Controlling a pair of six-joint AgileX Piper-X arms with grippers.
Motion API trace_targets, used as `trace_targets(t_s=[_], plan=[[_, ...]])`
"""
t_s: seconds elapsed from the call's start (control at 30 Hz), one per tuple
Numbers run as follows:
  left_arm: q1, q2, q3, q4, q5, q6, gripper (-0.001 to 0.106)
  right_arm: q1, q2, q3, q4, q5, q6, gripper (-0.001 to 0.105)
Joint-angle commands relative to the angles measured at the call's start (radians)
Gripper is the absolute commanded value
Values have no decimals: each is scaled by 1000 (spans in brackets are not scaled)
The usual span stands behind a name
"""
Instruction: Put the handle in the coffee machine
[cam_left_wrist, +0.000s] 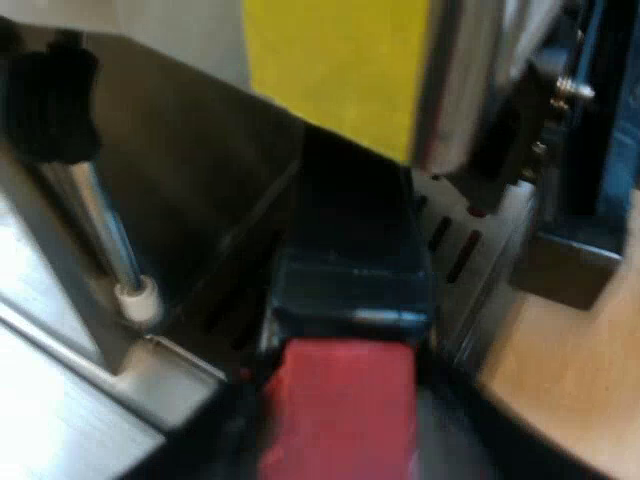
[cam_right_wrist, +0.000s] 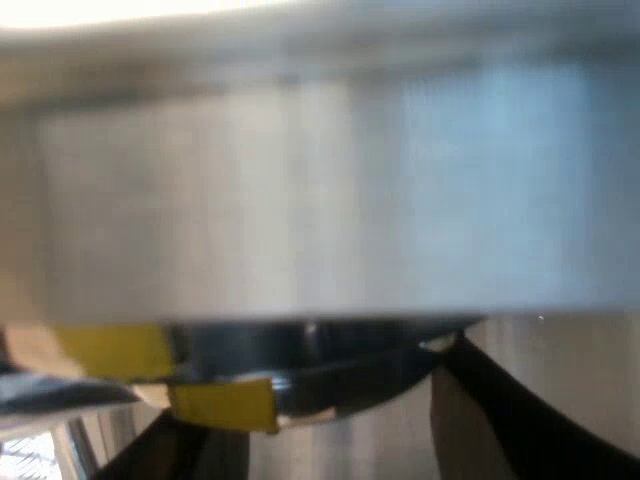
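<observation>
The holder's dark handle (cam_left_wrist: 350, 270) reaches from its red end (cam_left_wrist: 340, 420) up into the espresso machine's front (cam_left_wrist: 200, 200). My left gripper (cam_left_wrist: 340, 445) is shut on the handle at the red end, with a dark finger (cam_left_wrist: 215, 440) on each side of it. The holder's metal head is hidden under the machine. My right gripper (cam_right_wrist: 310, 400) hangs open close against a broad brushed-metal body (cam_right_wrist: 320, 190). Its two dark fingers (cam_right_wrist: 520, 420) are spread wide below a dark round rim (cam_right_wrist: 310, 345).
A steam wand (cam_left_wrist: 105, 230) with a white tip hangs beside the handle, below a black knob (cam_left_wrist: 50, 100). The slotted drip tray (cam_left_wrist: 455, 250) lies under the handle. A yellow sticker is on the machine's metal body above the handle. Wooden tabletop (cam_left_wrist: 570, 370) shows past the machine. Yellow tape patches (cam_right_wrist: 220, 400) sit near my right fingers.
</observation>
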Motion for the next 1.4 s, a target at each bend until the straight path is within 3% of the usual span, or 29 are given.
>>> trace_targets(t_s=[0.03, 0.63, 0.93, 1.03, 1.1, 1.3, 1.4], plan=[[-8, -30, -37, -116, 172, -36, 72, -6, -23, -17, -106, 6, -21, 44], [31, -70, -37, -107, 155, -52, 74, -6, -26, -46, -128, 6, -22, 44], [32, -162, -37, 44, 138, -52, 74, -6, -26, -46, -128, 6, -22, 44], [32, -195, -37, 72, 75, -52, 74, -6, -26, -46, -128, 6, -22, 44], [32, -229, -43, 121, -28, -52, 74, -6, -26, -46, -128, 6, -22, 44], [32, -287, -83, 220, -128, -26, 74, -6, -29, -46, -128, 6, -22, 44], [32, -308, -145, 298, -181, -26, 74, -6, -30, -46, -128, 6, -22, 44]])
